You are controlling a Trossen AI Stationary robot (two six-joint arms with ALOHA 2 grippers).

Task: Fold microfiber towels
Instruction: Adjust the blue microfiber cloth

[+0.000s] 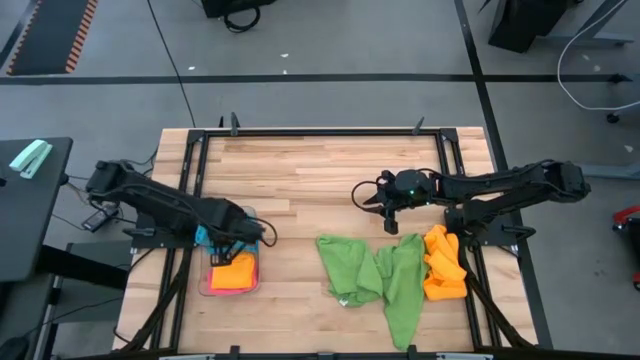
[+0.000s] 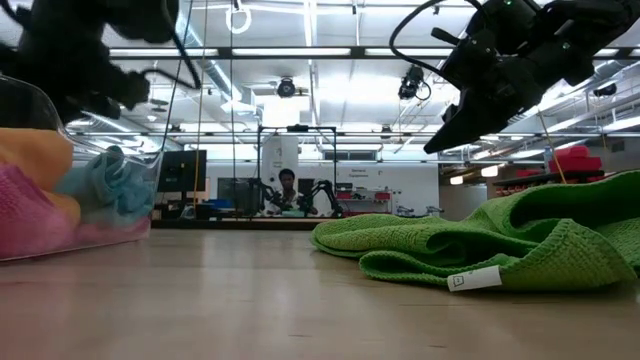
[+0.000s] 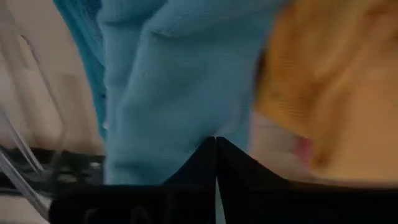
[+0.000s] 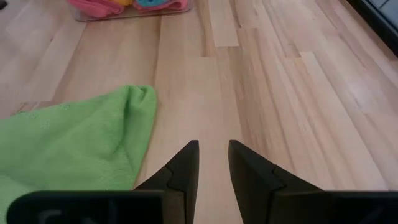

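I have the left hand [image 1: 232,238] down over the clear plastic tray [image 1: 206,288] at the left front of the bench [image 1: 310,170]. In the left wrist view its two fingers meet tip to tip, above the sky-blue towel [image 3: 168,87], whose folds run lengthwise away from the fingers. An orange towel [image 3: 336,81] lies right beside the blue one, with a bit of pink showing under it. From above I see the orange towel [image 1: 235,272] filling most of the tray, and the blue one [image 1: 203,236] bunched at the tray's far end under the hand. The low view shows the pink towel [image 2: 40,215] at the bottom of the tray.

The right hand [image 1: 388,205] hangs above bare wood at mid-bench, holding nothing. Its fingers [image 4: 183,168] stand slightly apart with a narrow gap between them.

The green towel lies spread on the bench in front of that hand, near it but not touching. One lobe reaches left toward the tray; the other runs as a long strip, its long axis pointing toward the front edge. In the right wrist view a rounded green corner [image 4: 134,102] sits just beside the fingers. A crumpled orange pile [image 1: 443,265] touches the green cloth's right side, by the right arm's base. A small white tag [image 2: 474,280] shows on the green hem.
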